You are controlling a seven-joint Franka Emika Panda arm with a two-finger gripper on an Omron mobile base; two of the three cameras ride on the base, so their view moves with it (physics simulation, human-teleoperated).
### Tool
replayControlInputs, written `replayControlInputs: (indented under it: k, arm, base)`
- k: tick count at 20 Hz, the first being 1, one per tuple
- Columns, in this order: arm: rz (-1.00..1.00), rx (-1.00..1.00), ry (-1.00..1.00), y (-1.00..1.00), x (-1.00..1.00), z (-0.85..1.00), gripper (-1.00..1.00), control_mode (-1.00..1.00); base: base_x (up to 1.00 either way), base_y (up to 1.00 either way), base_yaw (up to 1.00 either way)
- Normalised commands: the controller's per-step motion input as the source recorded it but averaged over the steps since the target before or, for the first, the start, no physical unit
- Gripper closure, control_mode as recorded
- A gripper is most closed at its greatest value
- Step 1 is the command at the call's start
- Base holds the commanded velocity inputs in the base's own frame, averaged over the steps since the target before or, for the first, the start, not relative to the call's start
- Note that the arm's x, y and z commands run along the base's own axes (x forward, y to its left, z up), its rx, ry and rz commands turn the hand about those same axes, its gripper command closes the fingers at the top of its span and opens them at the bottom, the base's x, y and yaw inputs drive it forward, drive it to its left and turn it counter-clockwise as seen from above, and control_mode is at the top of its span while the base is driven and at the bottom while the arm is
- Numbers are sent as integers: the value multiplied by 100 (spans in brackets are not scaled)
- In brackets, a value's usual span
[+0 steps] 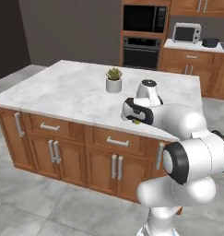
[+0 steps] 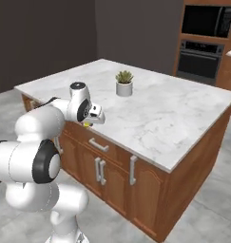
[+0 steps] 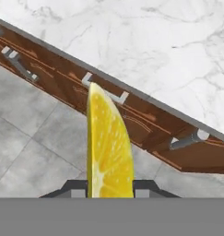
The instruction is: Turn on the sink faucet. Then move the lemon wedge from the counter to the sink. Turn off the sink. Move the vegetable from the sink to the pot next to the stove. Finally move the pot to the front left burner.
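counter: big white marble island top w/ grey veins, over brown cabinets; also in right base view and hand view, where its front edge runs diagonally.
cabinets: wood doors + drawers w/ silver bar handles under the slab; drawer fronts seen from above in hand view.
floor: grey tiles around the island.
wall ovens: dark built-in units in a wood column behind the island.
toaster oven: silver, on the far back counter, well apart from the island.
plant: small green succulent in a white pot, upright near mid-island, apart from the arm; right base view too.
gripper: at the island's near edge, over the cabinet fronts + floor; jaws nearly closed, pinching the lemon from both sides. In the base views it's mostly hidden behind the wrist.
lemon: bright yellow wedge, standing on edge between the finger tips, cut face w/ pulp facing cam, pointed end up. Held in the air just off the counter edge, not resting on the slab. A yellow speck under the wrist in left base view and right base view.
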Motion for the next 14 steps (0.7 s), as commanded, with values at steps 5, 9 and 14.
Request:
replayControlInputs:
  k: [5, 9, 14]
  arm:
    - [0, 0, 0, 0, 0, 0, 100, 100]
    - [0, 0, 0, 0, 0, 0, 100, 100]
    - [0, 0, 0, 0, 0, 0, 100, 100]
  base:
    - [0, -51, -42]
    - [0, -54, -40]
    - [1, -59, -37]
